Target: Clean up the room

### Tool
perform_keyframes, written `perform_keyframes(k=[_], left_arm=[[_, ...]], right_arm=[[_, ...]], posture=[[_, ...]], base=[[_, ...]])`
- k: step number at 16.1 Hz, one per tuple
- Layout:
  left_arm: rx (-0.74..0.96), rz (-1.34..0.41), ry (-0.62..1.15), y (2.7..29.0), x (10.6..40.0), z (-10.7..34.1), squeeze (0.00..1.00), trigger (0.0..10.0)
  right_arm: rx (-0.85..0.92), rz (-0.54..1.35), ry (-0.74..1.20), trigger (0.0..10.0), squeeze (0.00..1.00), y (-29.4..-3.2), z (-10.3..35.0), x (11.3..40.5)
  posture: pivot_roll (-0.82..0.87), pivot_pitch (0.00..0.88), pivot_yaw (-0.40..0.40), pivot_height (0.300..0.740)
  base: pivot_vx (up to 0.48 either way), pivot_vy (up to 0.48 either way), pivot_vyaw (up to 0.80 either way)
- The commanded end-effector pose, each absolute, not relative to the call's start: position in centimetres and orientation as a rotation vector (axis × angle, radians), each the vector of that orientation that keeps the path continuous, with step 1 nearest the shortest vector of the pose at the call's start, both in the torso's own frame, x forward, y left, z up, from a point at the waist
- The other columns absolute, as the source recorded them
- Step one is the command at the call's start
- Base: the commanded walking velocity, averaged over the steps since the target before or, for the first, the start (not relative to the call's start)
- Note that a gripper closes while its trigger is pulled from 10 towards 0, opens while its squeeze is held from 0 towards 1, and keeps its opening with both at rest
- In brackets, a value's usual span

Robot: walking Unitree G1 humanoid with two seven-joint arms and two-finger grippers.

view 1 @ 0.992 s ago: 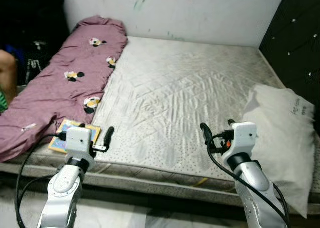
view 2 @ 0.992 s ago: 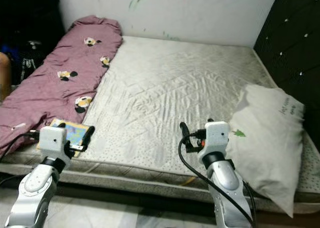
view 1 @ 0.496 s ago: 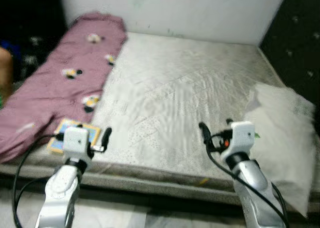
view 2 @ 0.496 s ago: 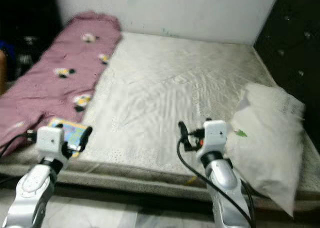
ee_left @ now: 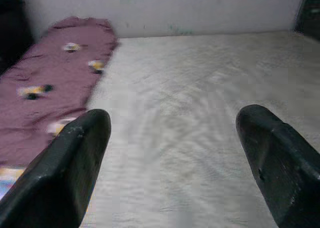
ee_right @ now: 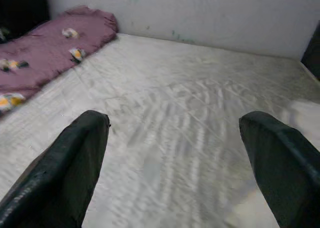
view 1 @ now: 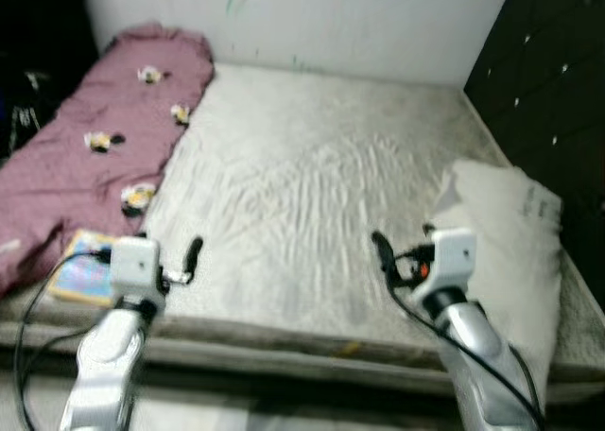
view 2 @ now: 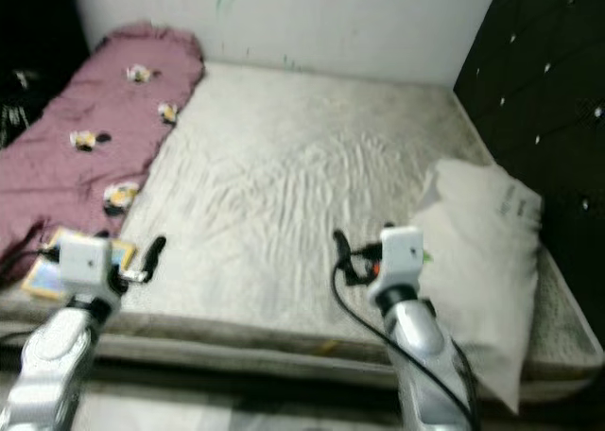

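Observation:
A bare quilted mattress [view 1: 312, 176] lies before me. Along its left side is a purple blanket [view 1: 104, 133] with cartoon prints. A colourful book [view 1: 80, 270] rests at the left front corner, partly behind my left wrist. A white pillow [view 1: 506, 237] leans at the right edge. My left gripper [ee_left: 172, 115] is open over the front left of the mattress, holding nothing. My right gripper [ee_right: 175, 119] is open over the front right, just left of the pillow, with nothing between its fingers.
A black tufted headboard [view 1: 548, 81] stands on the right. A white wall [view 1: 331, 15] with small paint marks closes the far side. Dark clutter [view 1: 28, 91] sits beyond the blanket at the left. The mattress front edge [view 1: 284, 341] runs below both arms.
The whole picture has shifted, so the camera has turned a little to the right and is blurred. Both arms hold the same raised pose with fingers apart.

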State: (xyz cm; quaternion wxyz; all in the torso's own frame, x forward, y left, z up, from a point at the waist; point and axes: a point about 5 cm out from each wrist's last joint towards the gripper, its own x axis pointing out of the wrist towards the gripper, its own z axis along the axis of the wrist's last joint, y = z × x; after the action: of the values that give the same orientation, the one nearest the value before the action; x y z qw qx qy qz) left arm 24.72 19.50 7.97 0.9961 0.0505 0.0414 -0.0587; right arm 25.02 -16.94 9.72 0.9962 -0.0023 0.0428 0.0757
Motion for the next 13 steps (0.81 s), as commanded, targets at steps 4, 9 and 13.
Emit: perform_keyframes(k=[4,9,13], left_arm=[[0.109,-0.116,0.083,19.78,24.79,8.1,0.0,10.0],[0.11,-0.116,0.085,19.78,24.84,8.1,0.0,10.0],[0.087,-0.12,0.065,19.8,24.88,8.28,0.0,10.0]], right_arm=[[-0.003,0.146,0.07,10.0,0.0,-16.93,10.11,25.19],[-0.004,0.144,0.071,10.0,0.0,-16.96,10.11,25.23],[-0.005,0.145,0.071,10.0,0.0,-16.99,10.1,25.26]], posture=[[-0.04,0.0,-0.058,0.74],[-0.05,0.0,-0.059,0.74],[-0.05,0.0,-0.059,0.74]], base=[[0.0,-0.36,0.0],[0.0,-0.359,0.0],[0.0,-0.177,0.0]])
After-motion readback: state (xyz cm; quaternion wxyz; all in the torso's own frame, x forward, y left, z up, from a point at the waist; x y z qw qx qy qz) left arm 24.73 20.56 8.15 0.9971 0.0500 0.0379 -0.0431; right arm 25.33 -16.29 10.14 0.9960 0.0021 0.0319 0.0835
